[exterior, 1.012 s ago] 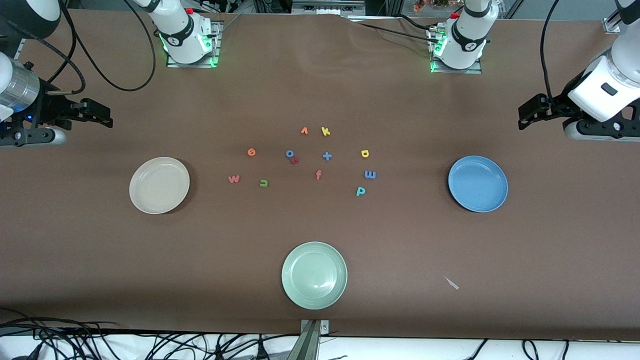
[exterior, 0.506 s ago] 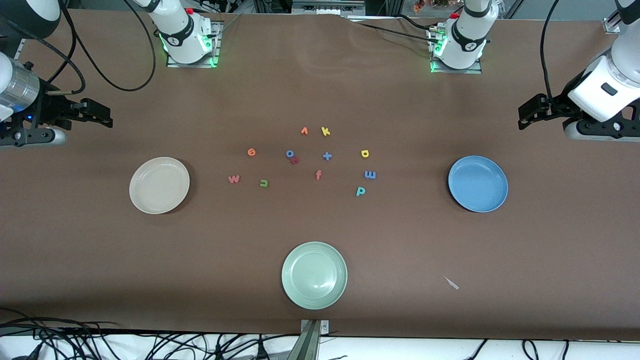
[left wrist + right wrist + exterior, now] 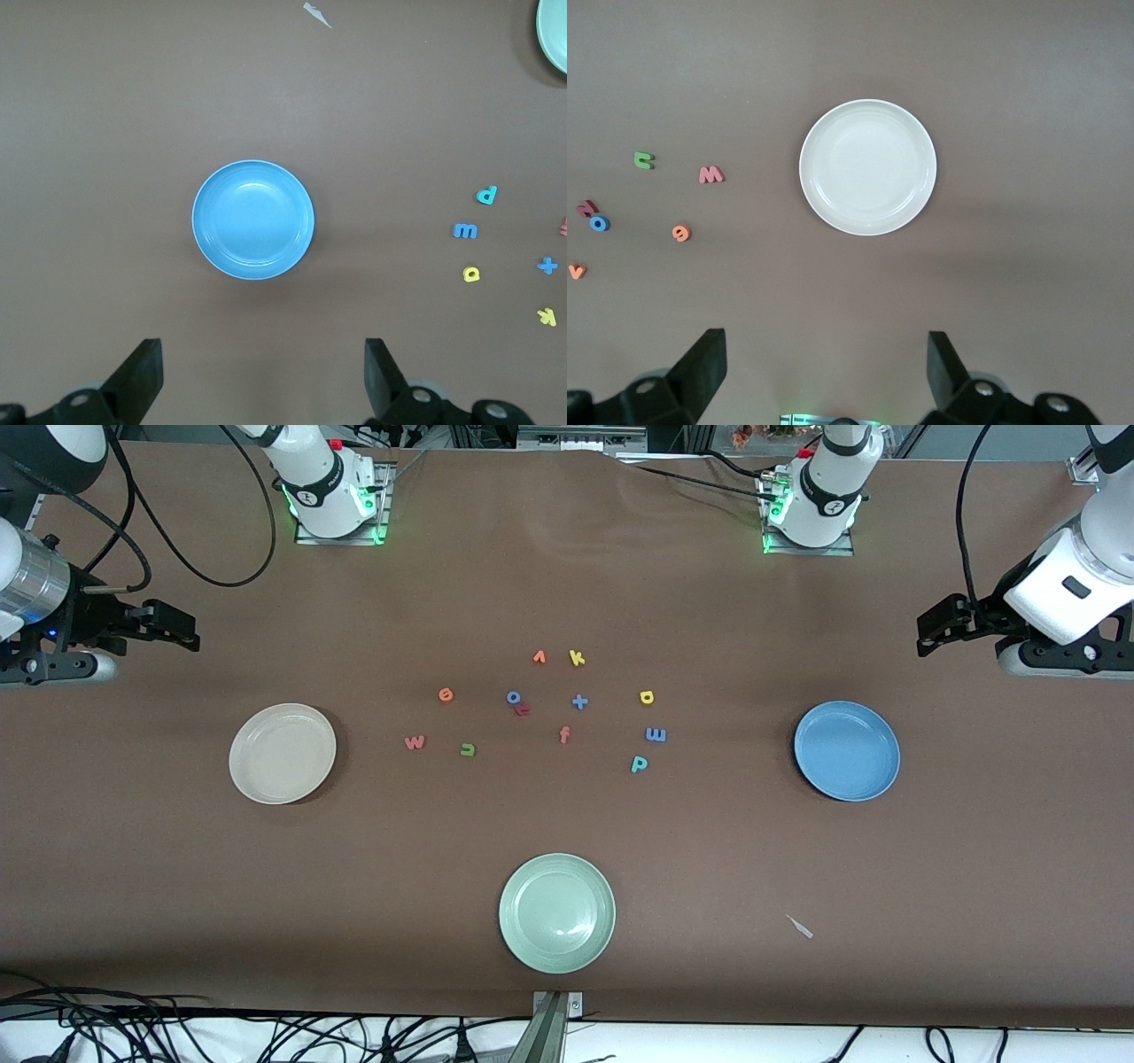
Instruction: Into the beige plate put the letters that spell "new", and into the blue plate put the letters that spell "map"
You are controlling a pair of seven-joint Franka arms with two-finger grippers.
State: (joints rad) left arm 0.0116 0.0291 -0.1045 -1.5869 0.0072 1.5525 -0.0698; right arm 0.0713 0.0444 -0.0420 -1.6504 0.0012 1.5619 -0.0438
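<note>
The landmark is the round pale green glossy plate, the plate nearest the front camera, midway along the table. Farther from the camera than it lies a loose cluster of tiny foam letters. Toward the right arm's end of that cluster sit the red-pink "w", the green "n" and the orange round "e", all apart from one another. Toward the left arm's end sit the yellow rounded "a", the blue "m" and the teal "p", in a short column, none touching.

Between the two groups lie the stray pieces: a blue "o" touching a red letter, a blue plus sign, a red-orange "f", an orange "v"-like letter and a yellow "k".

The round cream-beige glossy plate lies farther from the camera than the green plate, toward the right arm's end; the round mid-blue glossy plate lies likewise toward the left arm's end. Both hold nothing.

A small white scrap lies beside the green plate, toward the left arm's end.

The right gripper hangs over bare table near the beige plate, fingers spread wide, holding nothing. The left gripper hangs near the blue plate, equally wide and holding nothing.
</note>
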